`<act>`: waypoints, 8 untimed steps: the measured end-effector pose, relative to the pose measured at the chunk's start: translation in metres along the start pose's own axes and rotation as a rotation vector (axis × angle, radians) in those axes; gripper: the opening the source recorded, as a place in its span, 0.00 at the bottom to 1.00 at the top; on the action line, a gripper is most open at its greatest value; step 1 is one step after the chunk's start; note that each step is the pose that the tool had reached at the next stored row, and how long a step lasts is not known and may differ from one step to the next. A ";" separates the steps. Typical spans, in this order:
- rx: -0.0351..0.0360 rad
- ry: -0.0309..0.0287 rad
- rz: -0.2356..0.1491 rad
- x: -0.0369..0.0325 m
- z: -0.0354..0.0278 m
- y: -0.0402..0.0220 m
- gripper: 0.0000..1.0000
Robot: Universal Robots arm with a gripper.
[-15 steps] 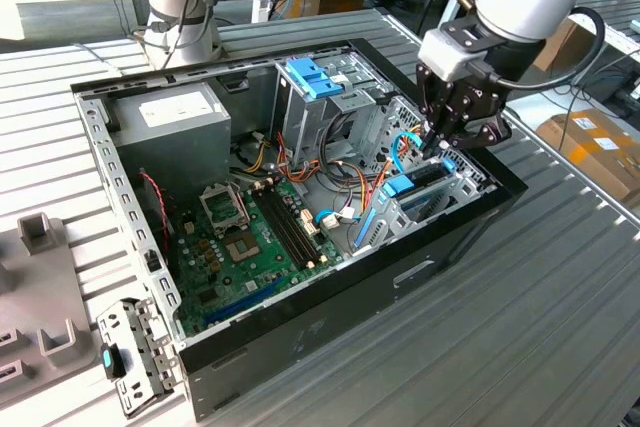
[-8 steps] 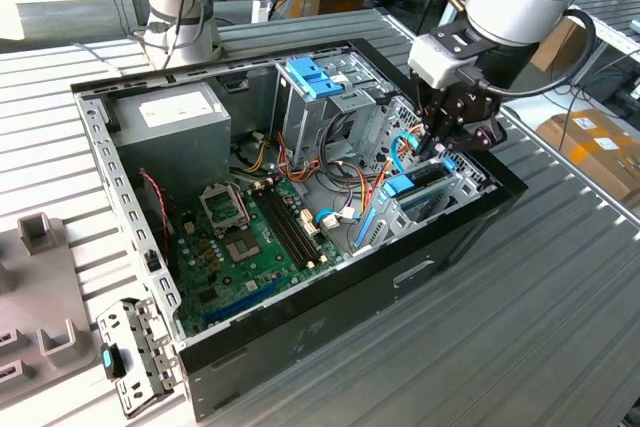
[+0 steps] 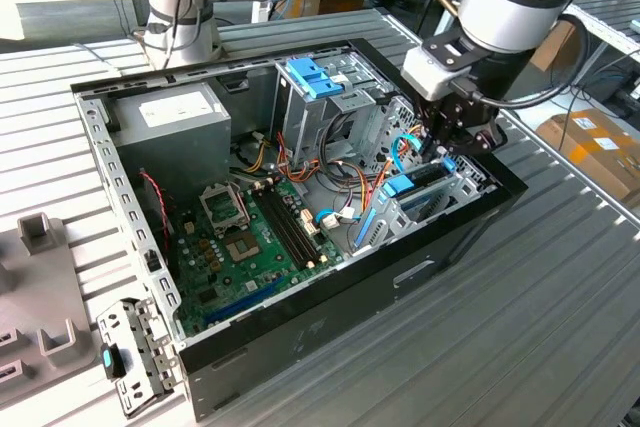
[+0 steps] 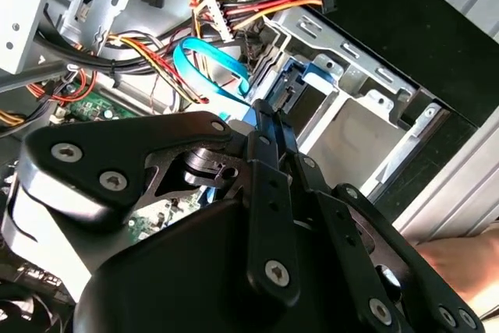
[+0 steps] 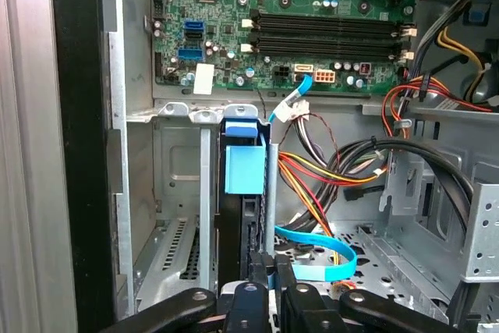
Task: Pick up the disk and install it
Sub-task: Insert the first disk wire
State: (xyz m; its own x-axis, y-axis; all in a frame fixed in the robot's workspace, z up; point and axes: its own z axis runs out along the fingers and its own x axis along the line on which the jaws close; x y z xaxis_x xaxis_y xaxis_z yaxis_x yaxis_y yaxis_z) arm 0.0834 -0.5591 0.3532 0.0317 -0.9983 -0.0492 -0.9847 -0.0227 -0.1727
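The disk [image 3: 412, 187] stands on edge in the metal drive bay [image 3: 462, 185] at the case corner toward the exterior view's right. Its light-blue carrier rail and tab show along the top. In the first wrist view the disk [image 5: 242, 169] sits in a slot of the bay [image 5: 175, 161], its dark body running down to my fingertips. My gripper [image 3: 447, 152] reaches down into the bay from above. In both wrist views the gripper [image 5: 270, 269] [image 4: 267, 118] is shut on the blue cable at the disk's end, jaws close together with the cable between them.
The open black computer case [image 3: 300, 332] lies on a slatted table. Inside are the green motherboard [image 3: 255, 237], a grey power supply [image 3: 175, 112], a tall cage topped by a blue bracket [image 3: 315, 77], and loose coloured cables [image 5: 327, 173] beside the bay. A cardboard box [image 3: 590, 147] lies outside.
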 end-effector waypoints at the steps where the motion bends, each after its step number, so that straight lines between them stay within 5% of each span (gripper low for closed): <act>1: 0.0035 -0.0005 -0.002 0.0010 -0.0003 0.0016 0.16; 2: 0.0066 -0.0064 -0.001 0.0021 -0.0005 0.0027 0.16; 3: 0.0086 -0.0195 0.001 0.0029 -0.0006 0.0030 0.16; 4: 0.0106 -0.0418 0.005 0.0041 -0.0007 0.0032 0.16; 7: 0.0122 -0.0840 0.013 0.0103 -0.0011 0.0036 0.16; 8: 0.0125 -0.0893 0.014 0.0137 -0.0014 0.0038 0.16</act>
State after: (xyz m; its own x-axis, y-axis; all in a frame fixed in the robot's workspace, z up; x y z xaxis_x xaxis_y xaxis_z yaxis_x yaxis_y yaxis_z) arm 0.0798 -0.5729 0.3532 0.0340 -0.9897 -0.1391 -0.9830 -0.0080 -0.1836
